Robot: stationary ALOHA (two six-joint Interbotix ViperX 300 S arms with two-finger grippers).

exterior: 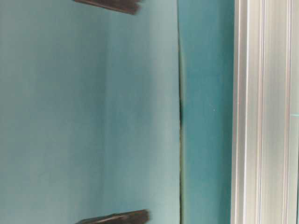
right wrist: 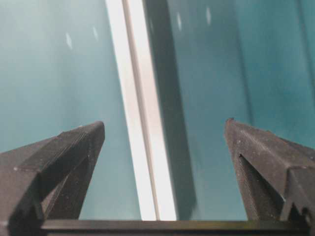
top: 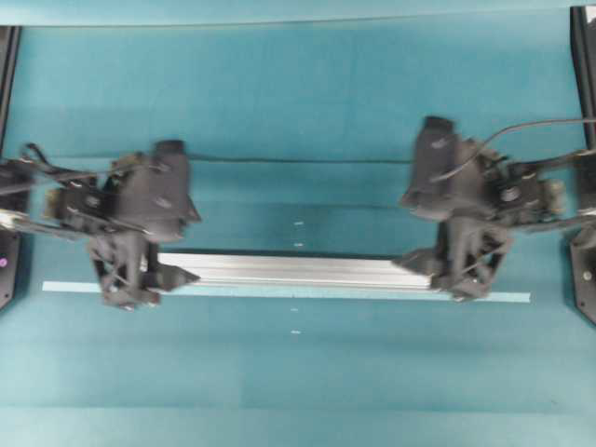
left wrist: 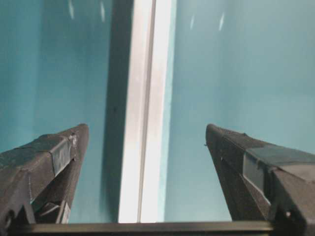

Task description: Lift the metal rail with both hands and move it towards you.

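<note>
Crosswise, the metal rail [top: 289, 270] lies left-to-right, both grippers' fingers [left wrist: 54, 152] spread wide, holding nothing.

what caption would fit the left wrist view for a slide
Left gripper open wide, one finger on each side of the metal rail lying on the teal table.

No readable text anywhere (only blurred surfaces show).
</note>
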